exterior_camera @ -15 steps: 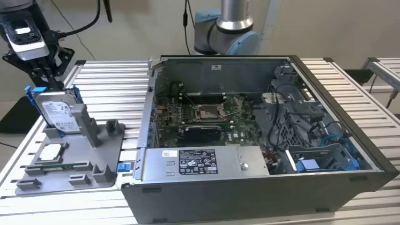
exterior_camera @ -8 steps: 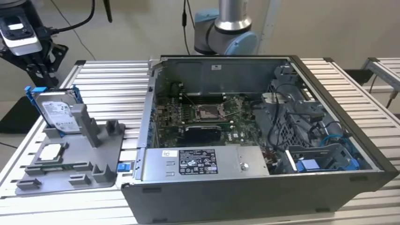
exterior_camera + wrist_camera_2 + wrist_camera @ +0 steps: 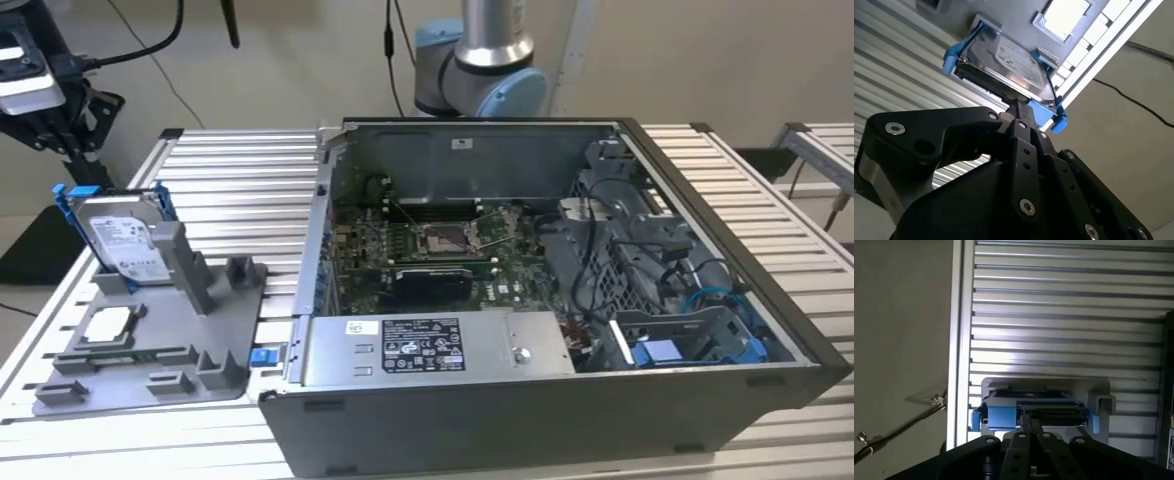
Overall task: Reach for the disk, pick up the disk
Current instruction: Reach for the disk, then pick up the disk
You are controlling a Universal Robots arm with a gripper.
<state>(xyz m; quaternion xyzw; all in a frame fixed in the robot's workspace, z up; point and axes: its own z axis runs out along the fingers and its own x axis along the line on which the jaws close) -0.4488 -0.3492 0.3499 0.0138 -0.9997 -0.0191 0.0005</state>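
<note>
The disk (image 3: 123, 238) is a silver hard drive with a white label in a blue carrier. It stands on edge in a slot of the grey fixture (image 3: 220, 320), at the exterior view's left. My gripper (image 3: 70, 145) hangs above the disk's top edge, a little toward the exterior view's left, and is apart from it. In both wrist views its black fingers come together at a point, shut with nothing between them. In the second wrist view the gripper (image 3: 1016, 106) sits just short of the disk (image 3: 1009, 62). The first wrist view has the gripper (image 3: 1031, 424) over the disk's top edge (image 3: 1029, 409).
A small square silver chip (image 3: 114, 322) lies flat on the fixture in front of the disk. An open computer case (image 3: 534, 270) fills the middle and right of the slatted metal table (image 3: 240, 170). The arm's base (image 3: 481, 70) stands behind the case. A black cable (image 3: 1134, 100) runs beyond the table edge.
</note>
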